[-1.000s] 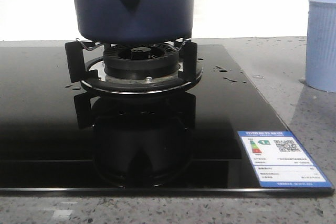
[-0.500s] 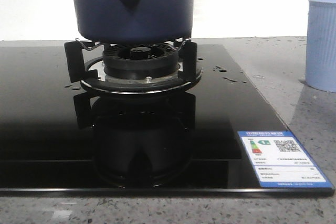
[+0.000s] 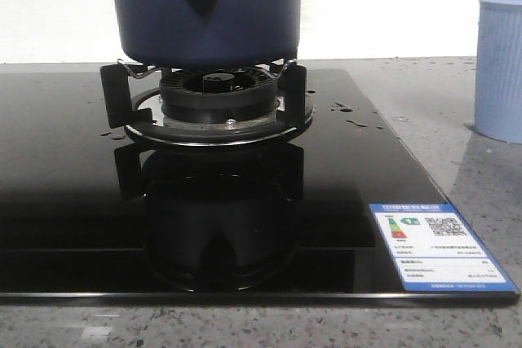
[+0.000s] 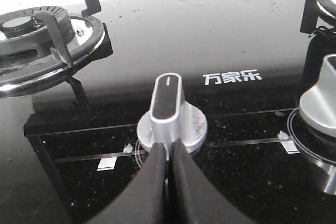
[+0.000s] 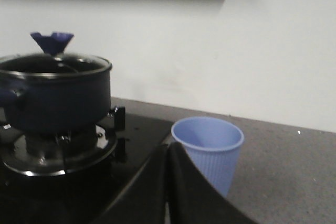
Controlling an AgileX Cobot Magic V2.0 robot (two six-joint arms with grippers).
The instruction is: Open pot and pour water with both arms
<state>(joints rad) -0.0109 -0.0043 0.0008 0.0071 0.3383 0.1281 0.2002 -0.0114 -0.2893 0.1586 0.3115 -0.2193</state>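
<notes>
Pot (image 3: 204, 14) on burner; hob (image 4: 210, 40) marked 万家乐.

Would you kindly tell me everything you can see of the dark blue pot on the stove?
The pot is large, round and dark navy, with a smooth matte straight wall and a pointed same-colour handle mount pierced by one dark hole. It sits upright on the prongs of the burner support over the black glass hob. A glass lid with a metal rim and a blue knob still covers it. Neither end effector touches it; the pale blue ribbed cup stands apart on the counter.
</notes>
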